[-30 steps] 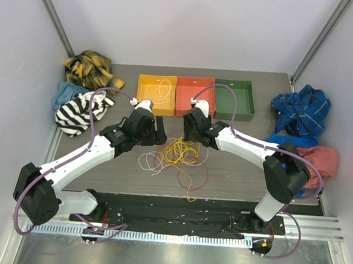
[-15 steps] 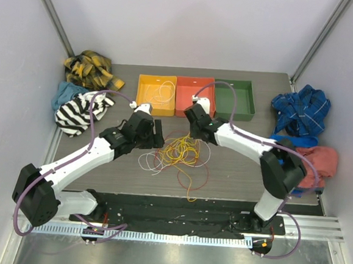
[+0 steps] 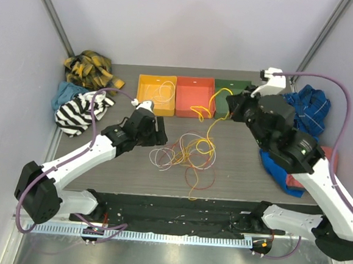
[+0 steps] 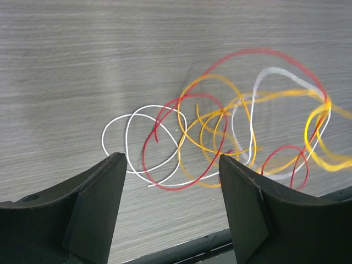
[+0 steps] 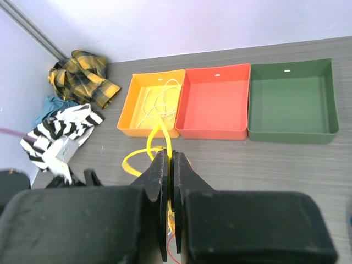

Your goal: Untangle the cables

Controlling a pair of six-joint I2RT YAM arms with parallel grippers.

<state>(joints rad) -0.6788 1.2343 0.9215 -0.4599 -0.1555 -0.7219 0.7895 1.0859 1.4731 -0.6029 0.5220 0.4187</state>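
Observation:
The cables [image 3: 187, 154] lie in a loose tangle of white, red and yellow-orange wires on the table's middle. My right gripper [image 3: 230, 106] is raised above the bins and shut on a yellow cable [image 5: 159, 135]. That cable hangs from its jaws [image 5: 170, 157] down into the tangle. My left gripper [image 3: 158, 130] hovers open just left of the tangle. In the left wrist view its gap [image 4: 173, 162] is empty, with white loops [image 4: 148, 106], red wire [image 4: 247, 51] and yellow-orange wire [image 4: 221, 113] lying beyond the fingertips.
A yellow bin [image 3: 141, 102] holding a coiled white wire [image 3: 162, 93], a red bin [image 3: 185, 102] and a green bin [image 5: 290, 96] stand in a row at the back. Clothes lie at the left [image 3: 77, 112] and right [image 3: 304, 105] edges. A black rail [image 3: 176, 208] runs along the near edge.
My right gripper has shut on the yellow cable and risen toward the back right, drawing it up out of the tangle. The tangle has spread and shifted right. The left gripper has barely moved.

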